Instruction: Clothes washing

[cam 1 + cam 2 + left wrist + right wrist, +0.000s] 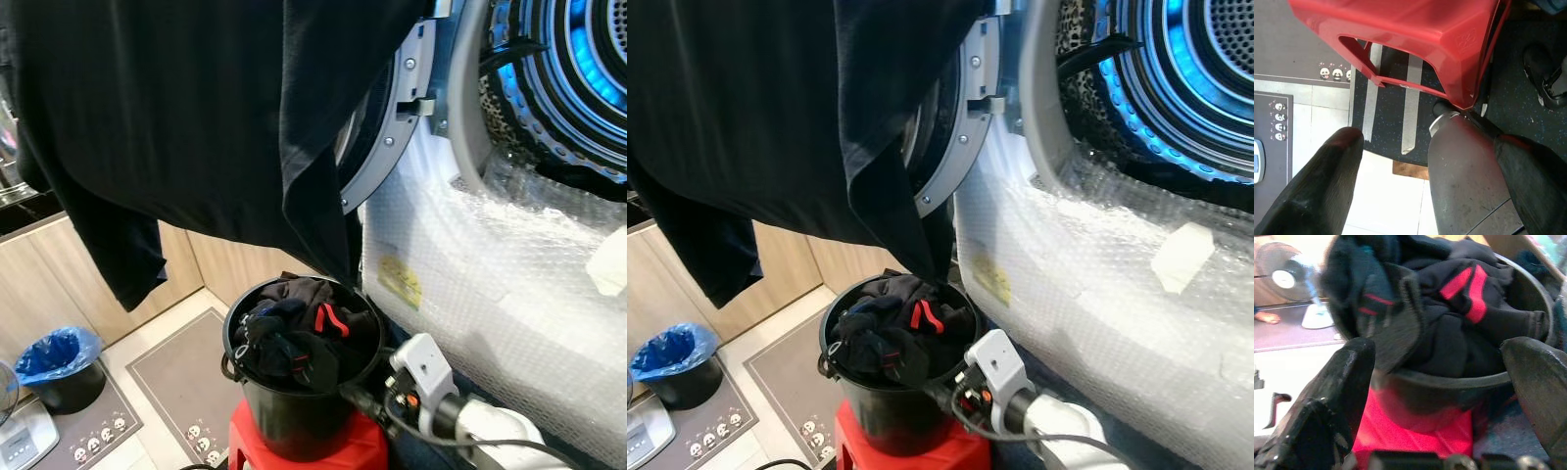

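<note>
While a large black garment [186, 127] hangs across the upper left of the head camera's view, its lowest corner dangles just above a black bucket [294, 416] packed with dark clothes [294, 338], some showing red stripes. The bucket stands on a red plastic stool [313, 450]. Directly to the right is a front-loading washing machine [1097, 284], its body wrapped in bubble wrap, its round door [387, 137] swung open toward the left and partly hidden behind the hanging garment. The drum [1205, 78] glows blue inside.

The right gripper [1440, 377] sits low beside the bucket, its two black fingers [1337, 382] spread wide apart and empty, with the bucket's rim seen between them. The right arm's silver wrist and white camera housing [426, 377] lie just right of the bucket.

The left gripper [1425, 171] points down at the floor beside the stool, fingers parted, holding nothing.

On the left floor sit grey mats [181, 377] with panda prints and a small bin with a blue liner [57, 364], beside wooden cabinets [49, 284].
</note>
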### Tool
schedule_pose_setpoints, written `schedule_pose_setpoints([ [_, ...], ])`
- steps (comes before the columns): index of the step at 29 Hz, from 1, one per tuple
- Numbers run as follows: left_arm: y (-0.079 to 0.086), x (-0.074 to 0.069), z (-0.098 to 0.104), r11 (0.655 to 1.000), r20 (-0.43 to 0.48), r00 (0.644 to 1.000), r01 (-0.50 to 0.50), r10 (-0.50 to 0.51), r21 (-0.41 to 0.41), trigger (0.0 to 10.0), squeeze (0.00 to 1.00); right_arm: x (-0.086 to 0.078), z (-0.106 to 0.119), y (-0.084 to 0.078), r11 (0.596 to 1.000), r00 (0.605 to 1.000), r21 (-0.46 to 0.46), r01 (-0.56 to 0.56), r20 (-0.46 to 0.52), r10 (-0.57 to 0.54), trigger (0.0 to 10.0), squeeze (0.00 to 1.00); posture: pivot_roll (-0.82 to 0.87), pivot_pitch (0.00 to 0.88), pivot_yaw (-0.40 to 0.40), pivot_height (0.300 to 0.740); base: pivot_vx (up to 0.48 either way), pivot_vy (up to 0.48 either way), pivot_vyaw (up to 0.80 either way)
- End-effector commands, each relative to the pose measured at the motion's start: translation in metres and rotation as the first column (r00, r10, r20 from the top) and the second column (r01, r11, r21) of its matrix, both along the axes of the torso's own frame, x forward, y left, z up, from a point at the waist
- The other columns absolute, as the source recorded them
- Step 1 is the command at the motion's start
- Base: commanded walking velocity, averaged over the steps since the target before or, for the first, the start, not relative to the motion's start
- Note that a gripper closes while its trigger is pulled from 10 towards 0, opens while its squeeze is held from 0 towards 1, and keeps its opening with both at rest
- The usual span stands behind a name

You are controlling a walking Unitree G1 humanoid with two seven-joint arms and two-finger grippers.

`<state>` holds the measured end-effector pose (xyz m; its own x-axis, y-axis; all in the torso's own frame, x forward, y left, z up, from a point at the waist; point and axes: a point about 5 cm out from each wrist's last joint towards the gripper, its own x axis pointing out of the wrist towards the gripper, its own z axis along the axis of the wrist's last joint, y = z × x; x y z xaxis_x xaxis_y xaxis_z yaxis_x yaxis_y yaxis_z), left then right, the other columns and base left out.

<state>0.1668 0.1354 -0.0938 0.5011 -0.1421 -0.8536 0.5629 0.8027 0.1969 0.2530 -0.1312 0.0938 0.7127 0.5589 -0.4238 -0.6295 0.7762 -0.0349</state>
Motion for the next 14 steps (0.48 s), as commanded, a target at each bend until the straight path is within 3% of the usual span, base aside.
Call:
schedule_pose_setpoints([
  [1,0.006,-0.012,-0.005,1.0,-0.044,0.999,-0.015,0.016,0.016,10.0,0.0,0.005,0.001,0.002,0.999,0.999,-0.002,0.033,0.038,-0.033,10.0,0.0,-0.13,0.0,0.051,0.74,0.0,0.0,0.0],
  [4,0.007,-0.014,-0.006,1.0,-0.049,0.999,-0.016,0.017,0.017,10.0,0.0,0.012,-0.001,0.013,0.995,0.994,0.02,0.098,0.045,-0.099,10.0,0.0,-0.13,0.0,0.048,0.74,0.0,0.0,0.0],
  [10,0.006,-0.014,-0.006,1.0,-0.048,0.999,-0.016,0.017,0.016,10.0,0.0,0.016,0.001,0.034,0.99,0.99,0.075,0.12,0.065,-0.125,10.0,0.0,-0.11,0.0,0.042,0.74,0.0,0.0,0.0],
  [14,0.006,-0.015,-0.006,1.0,-0.048,0.999,-0.015,0.016,0.015,10.0,0.0,0.012,0.002,0.063,0.989,0.993,0.121,0.079,0.078,-0.088,10.0,0.0,-0.11,0.0,0.04,0.74,0.0,0.0,0.0],
])
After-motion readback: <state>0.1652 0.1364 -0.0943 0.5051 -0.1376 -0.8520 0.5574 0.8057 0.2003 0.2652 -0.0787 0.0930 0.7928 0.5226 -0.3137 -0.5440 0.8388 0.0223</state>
